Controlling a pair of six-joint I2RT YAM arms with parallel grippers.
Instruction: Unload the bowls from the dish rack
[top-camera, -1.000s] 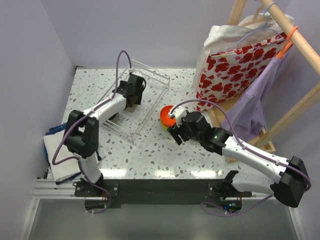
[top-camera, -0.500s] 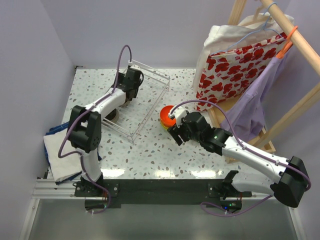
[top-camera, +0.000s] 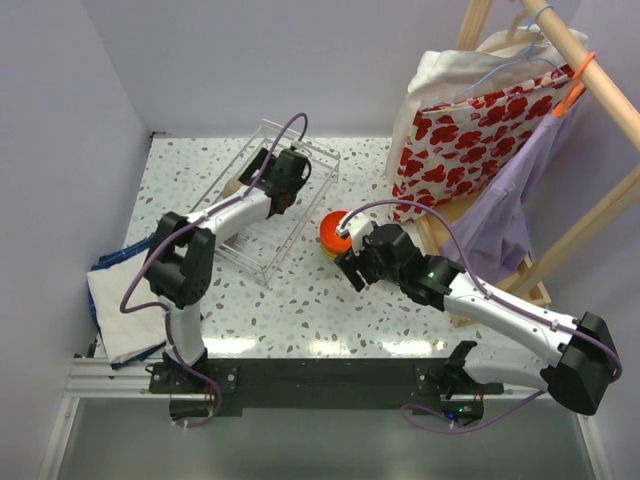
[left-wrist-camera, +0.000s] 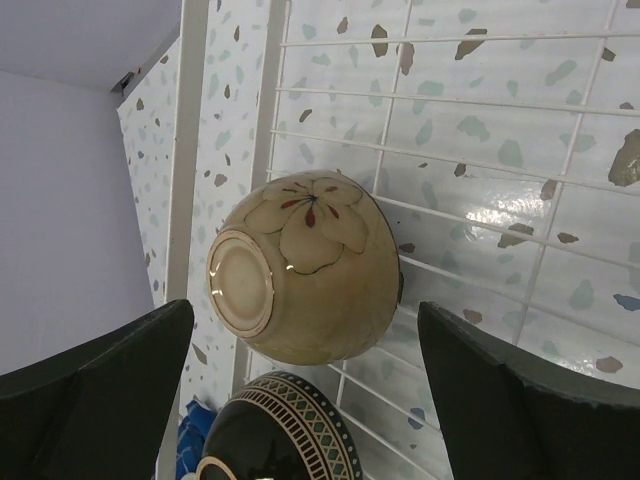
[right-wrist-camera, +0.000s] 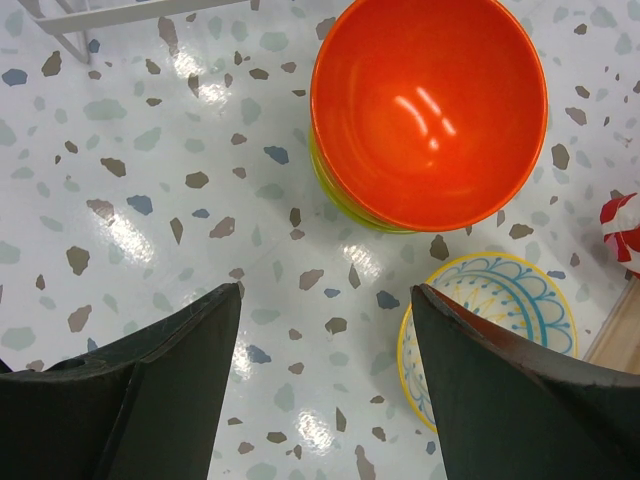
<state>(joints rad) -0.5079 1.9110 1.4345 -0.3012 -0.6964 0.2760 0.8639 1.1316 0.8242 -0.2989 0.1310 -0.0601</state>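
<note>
Speckled white table (top-camera: 300, 310) under lavender walls, with a wooden clothes rack (top-camera: 590, 215) off to the right: that is your workspace. The wire dish rack (top-camera: 318, 150) sits on the far left part of it.

Your left pincer (left-wrist-camera: 305, 312) is inside the rack, jaws spread wide and holding nothing. In its wrist view, a tan bowl (left-wrist-camera: 305, 270) with a painted flower lies on its side on the wire floor, foot ring turned towards the camera. A dark bowl (left-wrist-camera: 290, 435) with a patterned band sits just beside it, nearer the lens. Both fingers stand clear of the tan bowl on either side.

Your right pincer (right-wrist-camera: 325, 292) hovers over bare table, jaws apart and empty. Just beyond it an orange bowl (right-wrist-camera: 430, 105) is nested on a green bowl (right-wrist-camera: 335, 190), and a patterned bowl (right-wrist-camera: 490, 335) with a yellow rim rests near them. These are already out of the rack.

You look well into the job, at the reach for the next bowl, with at least two left in the rack. The tan one seems the natural pick. It is round and lying tilted, so bring the jaws onto its wall or rim and close gently. Keep your fingers off the wires and off the dark bowl, and lift straight up clear of the rack's rim before you carry it across.
</note>
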